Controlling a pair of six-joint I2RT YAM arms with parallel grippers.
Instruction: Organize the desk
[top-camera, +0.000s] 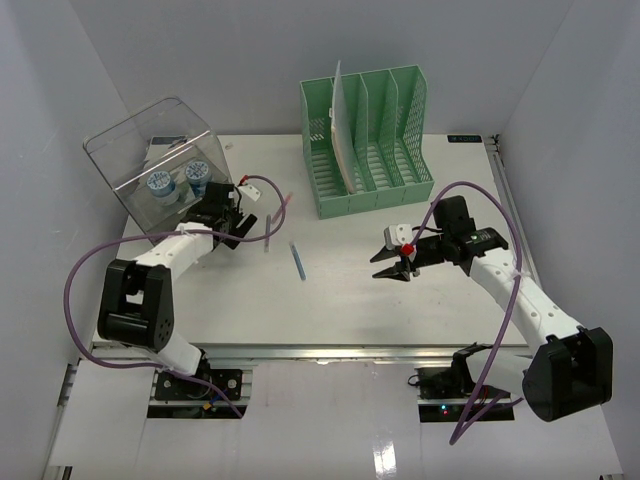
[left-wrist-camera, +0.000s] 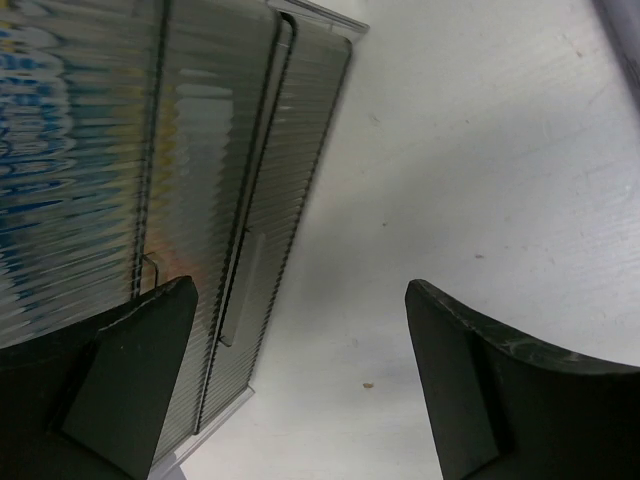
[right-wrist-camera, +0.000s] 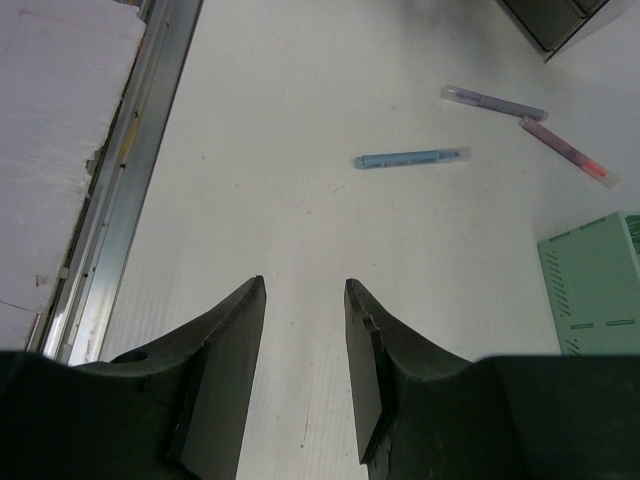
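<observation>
The desk (top-camera: 350, 300) is a white tabletop with a silver rail along its front edge (right-wrist-camera: 120, 190). Three pens lie left of centre: a blue one (top-camera: 298, 262) (right-wrist-camera: 410, 159), a purple one (top-camera: 268, 234) (right-wrist-camera: 495, 102) and a pink one (top-camera: 283, 207) (right-wrist-camera: 565, 152). My left gripper (top-camera: 240, 222) (left-wrist-camera: 300, 288) hangs wide open just above the desk, beside the clear plastic box (top-camera: 160, 170) (left-wrist-camera: 200, 200), with nothing between its fingers. My right gripper (top-camera: 383, 265) (right-wrist-camera: 304, 283) is partly open and empty over bare desk. It points toward the pens, well short of the blue one.
The clear box stands tilted at the back left with two blue-and-white rolls (top-camera: 175, 182) inside. A green file rack (top-camera: 365, 140) (right-wrist-camera: 600, 290) stands at the back centre with a pale sheet in its left slot. Grey walls enclose the desk.
</observation>
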